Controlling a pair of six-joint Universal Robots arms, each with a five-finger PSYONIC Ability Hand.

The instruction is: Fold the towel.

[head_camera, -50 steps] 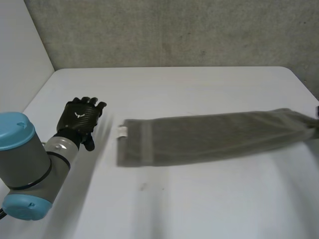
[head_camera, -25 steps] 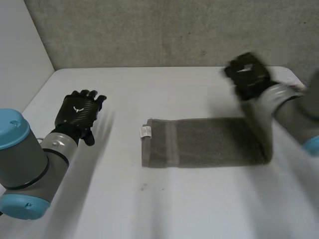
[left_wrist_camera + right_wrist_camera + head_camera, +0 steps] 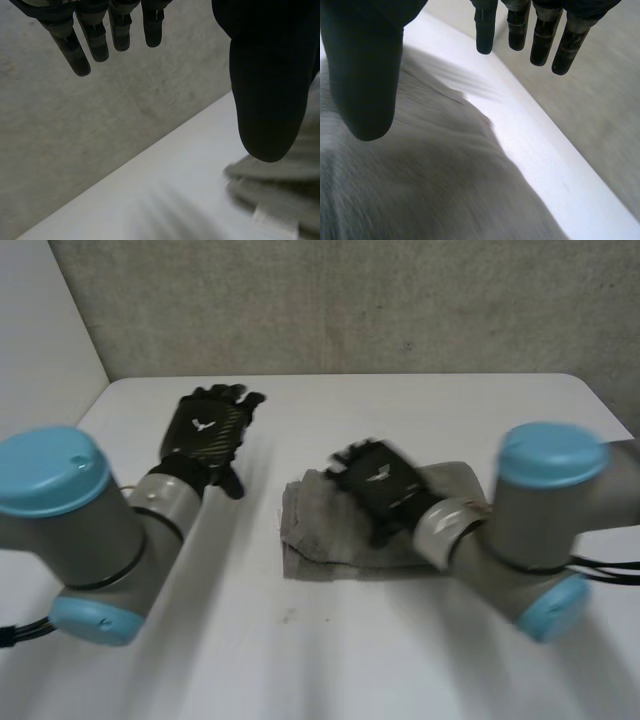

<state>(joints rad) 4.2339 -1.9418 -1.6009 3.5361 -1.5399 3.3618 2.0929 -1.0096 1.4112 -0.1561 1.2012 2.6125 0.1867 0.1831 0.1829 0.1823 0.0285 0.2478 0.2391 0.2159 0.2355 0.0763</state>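
While the grey towel (image 3: 312,535) is lying bunched into a short, rumpled heap near the middle of the white table (image 3: 330,660), the head view is showing the right hand (image 3: 378,485) reaching over the heap's middle, palm down. Its fingers are pointing toward the towel's left end, but I cannot tell whether it is touching the cloth. The left hand (image 3: 206,430) is hovering above bare table near that left end, apart from the cloth, with its fingers stretching toward the grey wall (image 3: 330,300) behind. The left arm (image 3: 75,515) and the right arm (image 3: 540,520) are coming in from either side.

Seen from the left wrist, the left hand (image 3: 265,75) is holding its fingers (image 3: 75,50) straight and a little apart, with the thumb standing well away from them and nothing lying between. The towel (image 3: 285,195) is lying beside the thumb with its layers stacking at the edge, and a small white label (image 3: 272,220) is sticking out from it. Bare table (image 3: 165,190) is running from there to the wall (image 3: 75,140).

Seen from the right wrist, the right hand (image 3: 365,65) is stretching its fingers (image 3: 542,40) straight, with the thumb set wide apart, and it is gripping nothing. The towel (image 3: 420,190) is lying beneath the palm and thumb, while the fingertips are pointing out beyond its edge toward bare table (image 3: 545,150).
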